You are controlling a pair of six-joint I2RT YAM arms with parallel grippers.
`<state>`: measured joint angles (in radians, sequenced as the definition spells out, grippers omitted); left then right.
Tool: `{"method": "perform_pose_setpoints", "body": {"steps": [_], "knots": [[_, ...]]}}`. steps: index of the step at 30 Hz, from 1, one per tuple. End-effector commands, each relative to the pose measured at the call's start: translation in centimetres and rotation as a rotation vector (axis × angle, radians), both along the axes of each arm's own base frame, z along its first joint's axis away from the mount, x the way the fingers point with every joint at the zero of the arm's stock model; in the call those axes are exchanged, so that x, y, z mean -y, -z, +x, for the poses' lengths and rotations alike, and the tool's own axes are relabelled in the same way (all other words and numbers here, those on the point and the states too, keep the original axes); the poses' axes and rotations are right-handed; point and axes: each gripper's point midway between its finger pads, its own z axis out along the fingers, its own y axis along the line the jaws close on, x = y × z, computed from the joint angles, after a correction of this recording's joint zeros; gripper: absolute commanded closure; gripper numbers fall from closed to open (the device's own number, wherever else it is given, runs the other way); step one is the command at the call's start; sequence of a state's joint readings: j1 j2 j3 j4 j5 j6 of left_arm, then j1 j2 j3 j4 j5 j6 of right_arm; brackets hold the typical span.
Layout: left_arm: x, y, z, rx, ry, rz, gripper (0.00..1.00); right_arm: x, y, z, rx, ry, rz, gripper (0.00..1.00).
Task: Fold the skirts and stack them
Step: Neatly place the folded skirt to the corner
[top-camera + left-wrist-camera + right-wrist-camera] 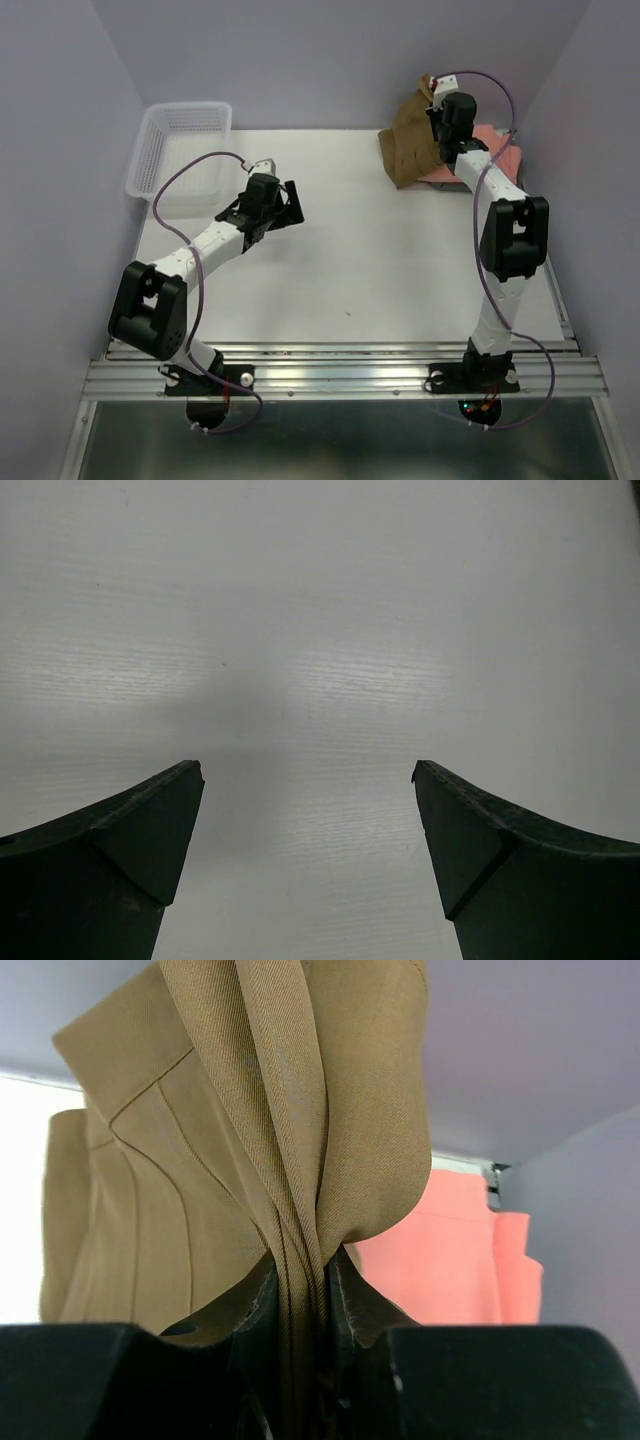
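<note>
So, top view first: my right hand (438,104) is way out at the far right corner of the desk (350,270), pinching the olive-brown skirt (408,148) by its upper edge so it hangs in a bunched heap. The pink skirt (497,152) lies flat just behind and beside it, partly under my arm. I can spot a strip of a grey one under the pink from here. My left hand (281,206) hovers over the bare middle of the desk, with the white basket (150,150) off at the far left.

Left wrist view: left hand (308,772) is wide open, nothing between the fingers (130,850), just plain desk below.

Right wrist view: right hand (300,1290) is clamped tight on a thick gather of the olive-brown skirt (250,1110), several pleats squeezed together, with the pink skirt (450,1260) peeking out behind.

My take on doing this bit well: I'm at the stacking stage, the olive-brown skirt already folded. I'd bring the skirt down onto the pink one with the right hand alone so it lands flat, then let go. Gripping this many layers risks laying it down twisted, so go slow and watch that the pink one doesn't get dragged along.
</note>
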<state>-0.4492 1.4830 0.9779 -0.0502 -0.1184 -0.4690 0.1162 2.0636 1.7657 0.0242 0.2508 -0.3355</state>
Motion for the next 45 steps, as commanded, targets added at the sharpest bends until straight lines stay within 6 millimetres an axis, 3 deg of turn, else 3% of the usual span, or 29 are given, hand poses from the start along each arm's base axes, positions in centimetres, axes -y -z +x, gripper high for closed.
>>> {"method": "perform_pose_setpoints", "body": {"steps": [1,8,13,16,22,23,26,30,31,33,34,35,37,41,45], "knots": [[0.9,-1.7,1.4,0.036,0.018,-0.034,0.01,4.0,-12.0,-1.6,0.274,0.065,0.051,0.99],[1.5,-1.5,2.0,0.021,0.024,-0.043,0.01,8.1,-12.6,-2.0,0.274,0.176,0.216,0.99],[1.6,-1.2,2.1,0.013,0.023,-0.043,0.01,12.4,-12.9,-2.7,0.297,0.254,0.274,0.99],[1.5,-0.9,2.0,0.004,0.020,-0.040,0.01,14.4,-12.2,-3.3,0.290,0.256,0.322,0.99],[1.7,-0.6,2.2,-0.003,0.023,-0.038,0.01,15.3,-7.7,-3.0,0.194,0.217,0.333,0.99],[1.7,-0.5,2.2,-0.004,0.024,-0.036,0.01,16.8,-7.0,-3.2,0.185,0.241,0.339,0.99],[1.6,-0.4,2.2,-0.007,0.023,-0.036,0.01,18.3,-3.8,-3.1,0.132,0.252,0.363,0.98],[1.7,-0.1,2.2,-0.014,0.027,-0.028,0.01,20.4,0.1,-3.1,0.089,0.339,0.415,0.87],[1.6,0.1,2.2,-0.020,0.024,-0.024,0.01,21.7,1.6,-3.0,0.073,0.377,0.417,0.79],[1.7,0.0,2.2,-0.021,0.025,-0.023,0.01,23.4,2.7,-3.2,0.074,0.450,0.410,0.73],[1.7,0.0,2.3,-0.021,0.024,-0.023,0.01,23.9,3.1,-3.1,0.075,0.475,0.401,0.66],[1.7,-0.1,2.3,-0.019,0.026,-0.026,0.01,24.2,4.9,-3.6,0.015,0.503,0.385,0.43],[1.7,-0.1,2.4,-0.020,0.026,-0.025,0.01,24.4,4.6,-3.6,0.004,0.511,0.364,0.23],[2.0,-0.6,2.5,-0.013,0.035,-0.039,0.01,23.3,2.6,-4.1,0.013,0.445,0.361,0.00],[2.4,-1.2,2.4,0.002,0.048,-0.062,0.01,21.8,-0.9,-4.8,0.059,0.371,0.382,0.00]]}}
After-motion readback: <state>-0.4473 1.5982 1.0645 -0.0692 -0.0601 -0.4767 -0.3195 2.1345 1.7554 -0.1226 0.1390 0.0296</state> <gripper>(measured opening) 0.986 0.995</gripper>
